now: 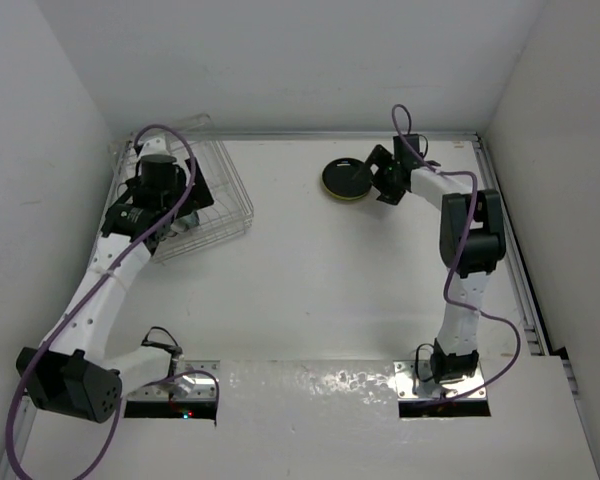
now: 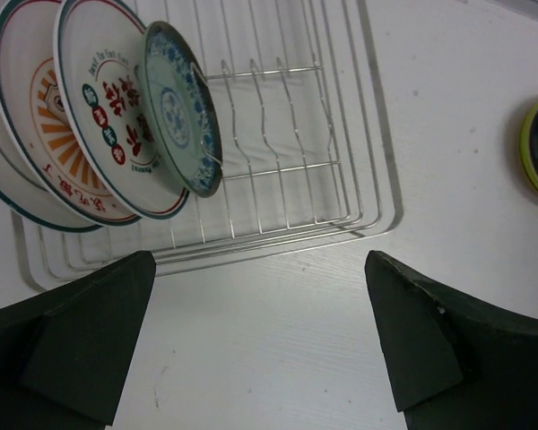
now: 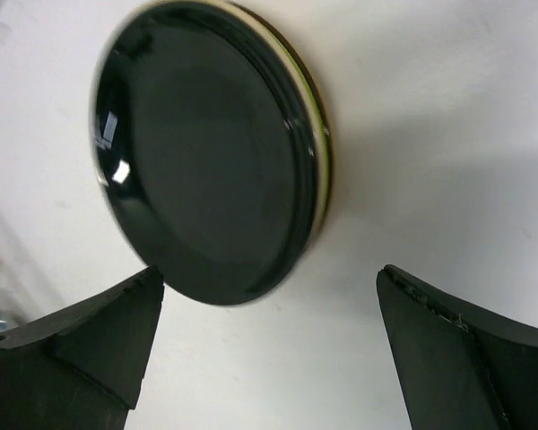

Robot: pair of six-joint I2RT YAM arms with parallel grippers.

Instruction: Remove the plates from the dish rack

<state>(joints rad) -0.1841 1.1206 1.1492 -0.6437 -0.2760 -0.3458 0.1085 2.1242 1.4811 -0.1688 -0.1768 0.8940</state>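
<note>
Holding nothing, my left fingers (image 2: pixel 81 340) and right fingers (image 3: pixel 81 349) both stand fully spread. Count: one wire dish rack (image 2: pixel 287 134), set askew at the far left of the desk (image 2: pixel 448 179), with at least three round glazed plates in its slots. These stand on edge, leaning: two white plates (image 2: pixel 108 125) with red print and one smaller teal-patterned plate (image 2: pixel 175 107). The glossy black plate (image 3: pixel 206 161) lies flat atop a yellow-green plate (image 2: pixel 529 134), below my right fingers.

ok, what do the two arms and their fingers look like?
Left arm and right arm: white link shells, black joints and wrist units, with a purple cable looping along each. Left fingers and right fingers: matte black, wedge-shaped, no markings visible.
</note>
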